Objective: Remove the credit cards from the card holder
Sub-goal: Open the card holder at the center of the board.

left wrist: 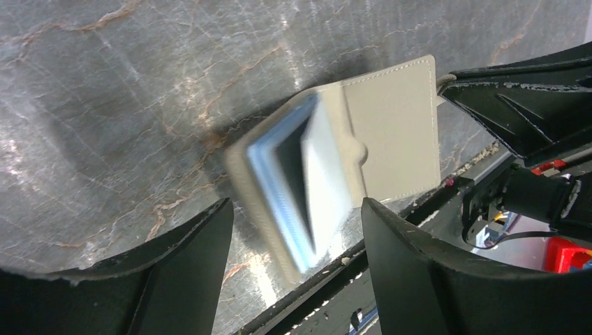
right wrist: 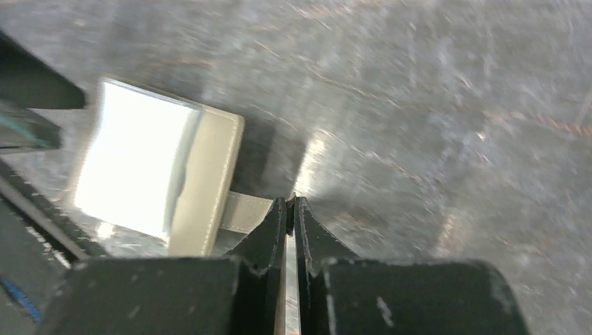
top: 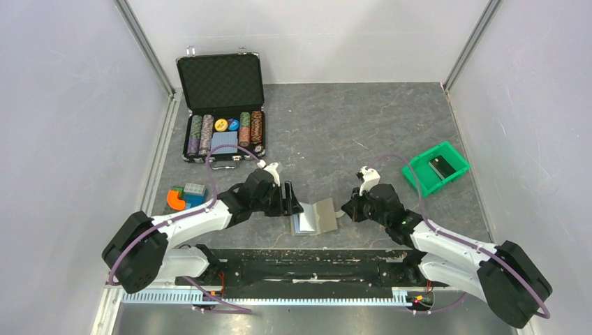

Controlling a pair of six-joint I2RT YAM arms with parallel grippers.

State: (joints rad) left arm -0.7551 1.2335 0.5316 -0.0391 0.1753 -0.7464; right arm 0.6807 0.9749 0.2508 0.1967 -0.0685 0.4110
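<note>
The black right gripper (right wrist: pixel 291 202) has its jaws together, pinched on the strap (right wrist: pixel 244 211) of the flat tan-brown bifold card holder (right wrist: pixel 209 174). The holder lies spread open on the grey marbled bench (top: pixel 335 125) between the two arms. The black left gripper (left wrist: pixel 297 209) hangs with jaws apart over the holder's left half, where the thin pale-blue credit cards (left wrist: pixel 269 174) sit tucked in.

Left gripper (left wrist: pixel 297 209) with its fingers spread wide, low over the grey marbled table (left wrist: pixel 105 105). Just beyond them lies the tan card holder (left wrist: pixel 394 132), open, with the pale-blue credit cards (left wrist: pixel 279 188) blurred in its left half. The right gripper's (left wrist: pixel 454 87) black tip meets its far edge.
</note>
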